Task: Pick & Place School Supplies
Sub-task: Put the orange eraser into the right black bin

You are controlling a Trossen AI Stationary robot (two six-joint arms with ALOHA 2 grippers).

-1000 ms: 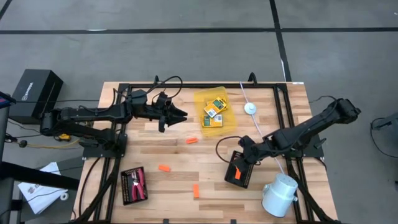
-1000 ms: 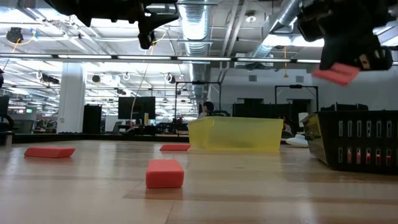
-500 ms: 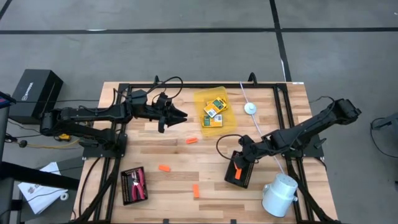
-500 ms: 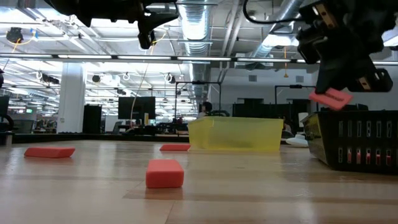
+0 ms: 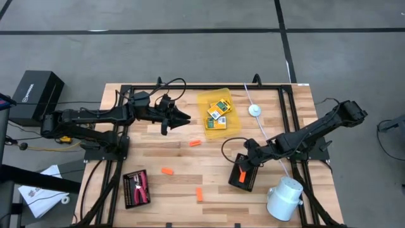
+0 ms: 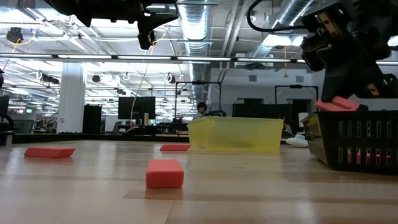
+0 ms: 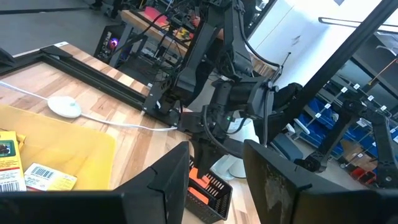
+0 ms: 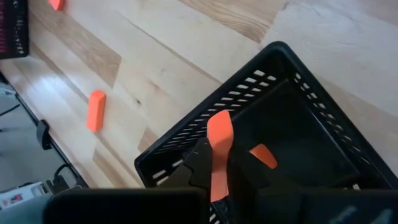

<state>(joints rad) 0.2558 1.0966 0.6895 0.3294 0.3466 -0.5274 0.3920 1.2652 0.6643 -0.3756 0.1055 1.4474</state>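
1. Lower than a second ago, the right claw (image 6: 339,93) has sunk from well above the black ribbed tray (image 5: 243,172) to its rim, carrying an orange stick (image 8: 219,152) down with it.
2. That claw is closed on the stick, which lies nearly flat between its fingers; in the low view the stick's end (image 6: 336,104) sits level with the tray's top edge.
3. A second orange stick (image 8: 263,155) lies on the tray floor beneath it.
4. This tray sits at about 5 o'clock on the worktop (image 5: 177,149), next to a white cylinder (image 5: 284,198).
5. The left claw (image 5: 183,118) hangs in the air at about 11 o'clock, unmoved, its fingers parted and holding nothing.
6. Three more orange sticks lie loose on the wood: one near the centre (image 5: 195,143), one at about 7 o'clock (image 5: 166,171), one at 6 o'clock (image 5: 199,194).
7. Yellow-and-green card boxes (image 5: 217,114) rest in the translucent yellow tray (image 5: 205,101) at 12 o'clock.
8. The red-handled pliers (image 5: 143,187) lie in another black tray (image 5: 136,189) at 7 o'clock.
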